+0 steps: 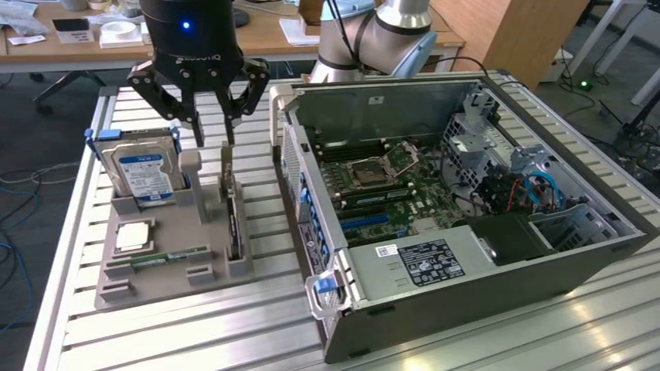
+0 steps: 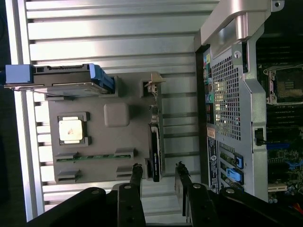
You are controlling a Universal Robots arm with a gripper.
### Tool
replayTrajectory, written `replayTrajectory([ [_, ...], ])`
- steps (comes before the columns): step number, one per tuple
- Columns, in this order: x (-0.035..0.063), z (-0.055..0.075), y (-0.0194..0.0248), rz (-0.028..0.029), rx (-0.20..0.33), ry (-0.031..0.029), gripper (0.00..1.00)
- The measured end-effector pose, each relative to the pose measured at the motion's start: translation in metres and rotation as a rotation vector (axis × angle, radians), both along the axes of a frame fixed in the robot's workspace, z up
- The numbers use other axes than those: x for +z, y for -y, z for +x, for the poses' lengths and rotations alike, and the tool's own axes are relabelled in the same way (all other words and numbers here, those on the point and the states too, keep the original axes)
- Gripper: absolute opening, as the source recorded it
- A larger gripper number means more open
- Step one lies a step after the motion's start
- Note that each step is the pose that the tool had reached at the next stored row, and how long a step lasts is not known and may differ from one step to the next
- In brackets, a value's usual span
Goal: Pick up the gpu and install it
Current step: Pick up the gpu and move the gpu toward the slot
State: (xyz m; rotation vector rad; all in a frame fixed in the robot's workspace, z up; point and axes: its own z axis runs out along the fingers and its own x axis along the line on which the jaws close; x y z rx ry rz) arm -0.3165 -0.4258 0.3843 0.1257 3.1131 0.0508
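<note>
pick-up step: gripper (image 1: 212, 141) hovers above the gpu (image 1: 233, 224) standing in its grey holder (image 1: 154, 280), jaws wide, empty; grasping likely needs a square descent astride it.

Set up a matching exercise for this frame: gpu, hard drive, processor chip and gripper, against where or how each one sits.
Things:
1. gpu
2. hard drive
3. processor chip
4. gripper

States:
A. lying flat in the grey holder
B. open, above the holder
C. upright, showing a blue and white label
D. on edge in the holder slot nearest the computer case

Pairs: 1-D; 2-C; 3-A; 4-B
</note>
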Motion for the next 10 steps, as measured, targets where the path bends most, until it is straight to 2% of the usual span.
replayTrajectory([
  [5,-0.0004,0.0000,0.0000,0.0000,0.000,0.0000,0.42],
  [10,-0.0079,0.0000,0.0000,0.0000,0.000,0.0000,0.42],
])
